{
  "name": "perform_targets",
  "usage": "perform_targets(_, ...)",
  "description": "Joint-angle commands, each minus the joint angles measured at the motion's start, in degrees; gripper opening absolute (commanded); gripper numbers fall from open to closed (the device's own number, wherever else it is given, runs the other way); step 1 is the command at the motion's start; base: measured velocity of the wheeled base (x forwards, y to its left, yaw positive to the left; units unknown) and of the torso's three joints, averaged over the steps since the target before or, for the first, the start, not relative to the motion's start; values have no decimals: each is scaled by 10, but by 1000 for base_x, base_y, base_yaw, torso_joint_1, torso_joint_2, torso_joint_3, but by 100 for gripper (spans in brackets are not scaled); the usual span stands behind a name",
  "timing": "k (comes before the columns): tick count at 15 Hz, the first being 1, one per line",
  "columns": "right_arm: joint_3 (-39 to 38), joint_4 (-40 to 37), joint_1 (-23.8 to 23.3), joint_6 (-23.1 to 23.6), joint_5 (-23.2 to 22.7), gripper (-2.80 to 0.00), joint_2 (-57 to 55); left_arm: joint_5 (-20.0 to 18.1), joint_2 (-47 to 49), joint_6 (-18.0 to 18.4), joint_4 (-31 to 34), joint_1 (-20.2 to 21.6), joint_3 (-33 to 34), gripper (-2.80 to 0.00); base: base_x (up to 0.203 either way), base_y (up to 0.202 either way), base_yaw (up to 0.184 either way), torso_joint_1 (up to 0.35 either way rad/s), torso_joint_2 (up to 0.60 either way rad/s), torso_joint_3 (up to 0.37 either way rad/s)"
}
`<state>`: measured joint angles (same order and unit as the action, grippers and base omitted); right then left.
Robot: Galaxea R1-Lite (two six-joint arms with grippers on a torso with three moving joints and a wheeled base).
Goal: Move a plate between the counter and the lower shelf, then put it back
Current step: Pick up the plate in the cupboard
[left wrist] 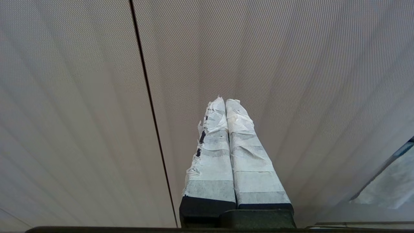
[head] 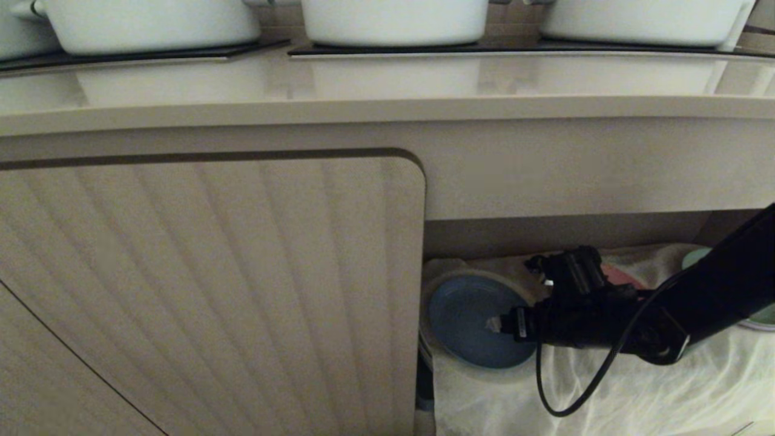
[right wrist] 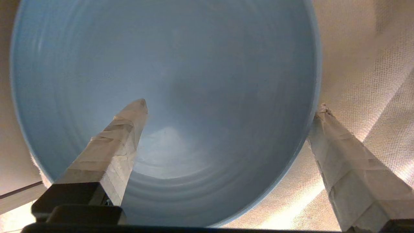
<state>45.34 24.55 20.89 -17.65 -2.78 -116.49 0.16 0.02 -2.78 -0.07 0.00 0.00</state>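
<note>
A kitchen unit seen from above. The beige counter (head: 387,85) runs across the top with white pots (head: 393,21) standing on black hob panels. Below it, to the right of a ribbed cabinet door (head: 212,290), is the lower shelf (head: 605,230), its floor covered by a wrinkled white cloth (head: 636,387).

The light blue plate (head: 469,324) lies flat on that cloth at the shelf's left end, just beside the door's edge. The right gripper (head: 497,324) reaches in angled down from the right, its jaws spread wide. In the right wrist view one taped finger (right wrist: 123,136) hangs over the plate's (right wrist: 181,81) inside and the other (right wrist: 339,152) stands outside the rim over the cloth – so the rim sits between them, likely lined up for a pinch or just let go. Nothing is gripped.

Room is tight: the counter's underside is close above the arm, the door edge hems the plate on the left, and a pink plate (head: 620,275) and a green one (head: 696,257) lie further back on the right. The open way out is toward the front.

The left gripper (left wrist: 226,103) is parked facing the ribbed door – its taped fingers pressed together, empty.
</note>
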Motion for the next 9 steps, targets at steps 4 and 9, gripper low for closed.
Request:
perform_targets(4, 1, 1, 0, -1, 0, 0, -7, 0, 0, 1, 0, 0, 0, -280, 0, 0, 0, 0, 0, 0)
perform_targets(9, 0, 12, 0, 0, 0, 0, -8, 0, 0, 0, 0, 0, 0, -280, 0, 0, 0, 0, 0, 0)
